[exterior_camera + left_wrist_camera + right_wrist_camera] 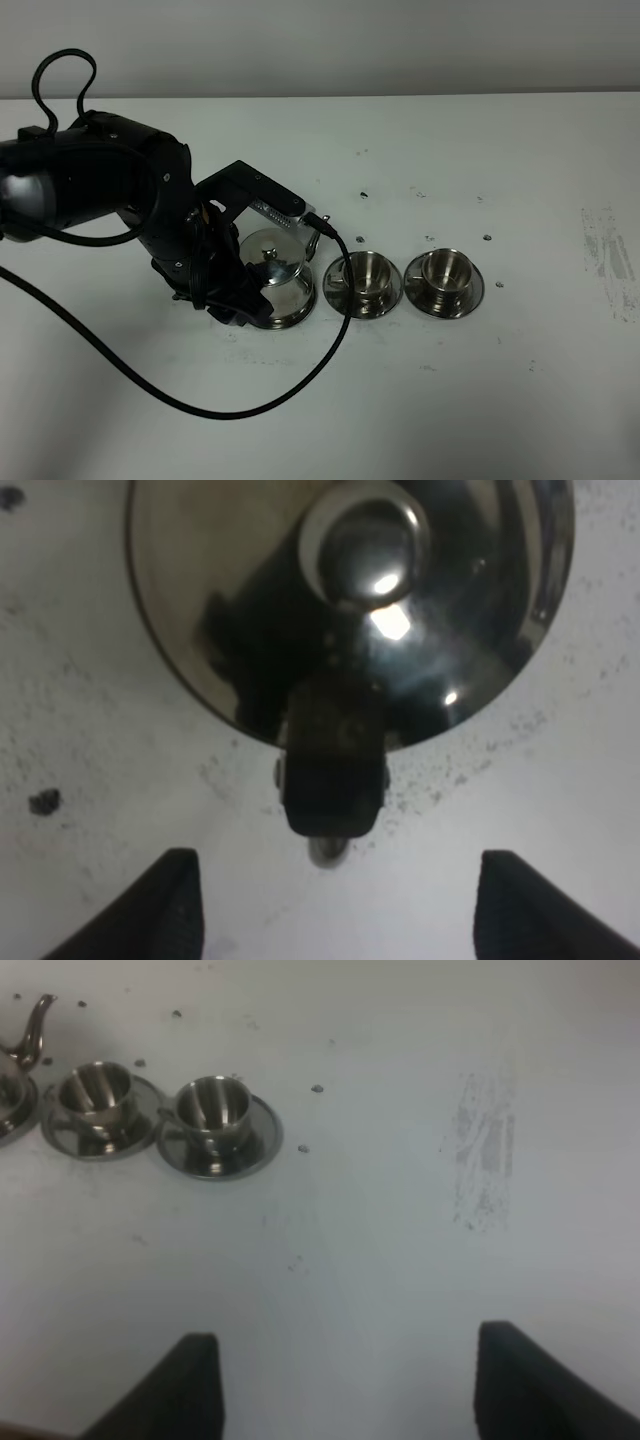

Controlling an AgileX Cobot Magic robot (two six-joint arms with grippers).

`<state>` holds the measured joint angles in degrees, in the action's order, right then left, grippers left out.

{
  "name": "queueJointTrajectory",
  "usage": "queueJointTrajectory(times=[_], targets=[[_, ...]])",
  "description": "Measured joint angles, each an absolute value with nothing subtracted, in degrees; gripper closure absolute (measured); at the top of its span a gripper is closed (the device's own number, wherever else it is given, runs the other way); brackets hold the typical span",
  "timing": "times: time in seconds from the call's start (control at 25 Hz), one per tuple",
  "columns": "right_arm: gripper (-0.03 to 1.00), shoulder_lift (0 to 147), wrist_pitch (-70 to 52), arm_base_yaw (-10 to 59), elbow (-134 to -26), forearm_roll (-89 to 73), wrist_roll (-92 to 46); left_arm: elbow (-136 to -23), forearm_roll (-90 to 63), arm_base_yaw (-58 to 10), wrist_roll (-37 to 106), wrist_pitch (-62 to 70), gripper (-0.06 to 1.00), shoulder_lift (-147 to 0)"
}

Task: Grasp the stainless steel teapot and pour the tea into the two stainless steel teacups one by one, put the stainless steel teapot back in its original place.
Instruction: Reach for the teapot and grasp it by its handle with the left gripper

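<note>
**Teapot on its dish, both claws empty**

The stainless steel teapot point(275, 262) stood upright on the round steel dish point(296, 318), in the left half of the table point(480, 400) and about midway between its far and near edges. Its domed lid was on, and its thin spout point(322, 238) pointed toward the cups.

In the left wrist view, the teapot's loop handle point(335, 770) jutted toward the left claw point(338, 910). That claw's two dark fingers point(150, 915) were spread wide to either side of the handle, touching nothing.

Just right of the pot, the two stainless steel teacups point(367, 272) point(441, 270) sat side by side near the table's middle. Each was on its own saucer point(345, 303). I could not tell whether either held tea.

A black cable point(300, 385) looped over the table in front of the pot.

The right claw point(340, 1390) hung over bare table, well apart from the cups. Its fingers were parted and held nothing. A grey scuffed patch point(605, 250) marked the table near its right edge.
</note>
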<state>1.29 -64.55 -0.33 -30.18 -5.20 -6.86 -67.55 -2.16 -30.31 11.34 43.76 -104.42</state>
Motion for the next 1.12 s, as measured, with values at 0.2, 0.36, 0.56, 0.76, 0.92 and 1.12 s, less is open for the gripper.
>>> queueJointTrajectory(times=[0.2, 0.36, 0.56, 0.76, 0.92, 1.12], targets=[[0.41, 1.3, -64.6, -0.3, -30.2, -5.2, -6.9, -71.8, -4.2, -30.3, 11.2, 49.3, 0.43, -104.6], [0.41, 1.3, -64.6, -0.3, -30.2, -5.2, -6.9, -74.5, -3.9, -30.3, 9.2, 54.5, 0.44, -105.4], [0.41, 1.3, -64.6, -0.3, -30.2, -5.2, -6.9, -75.2, -3.1, -30.3, 8.0, 56.7, 0.44, -106.2], [0.41, 1.3, -64.6, -0.3, -30.2, -5.2, -6.9, -75.5, 0.0, -30.3, 6.7, 57.1, 0.44, -107.1], [0.41, 1.3, -64.6, -0.3, -30.2, -5.2, -6.9, -77.0, 0.9, -30.3, 6.5, 56.7, 0.44, -108.8], [0.41, 1.3, -64.6, -0.3, -30.2, -5.2, -6.9, -77.6, 1.2, -30.3, 6.5, 56.0, 0.44, -110.0]])
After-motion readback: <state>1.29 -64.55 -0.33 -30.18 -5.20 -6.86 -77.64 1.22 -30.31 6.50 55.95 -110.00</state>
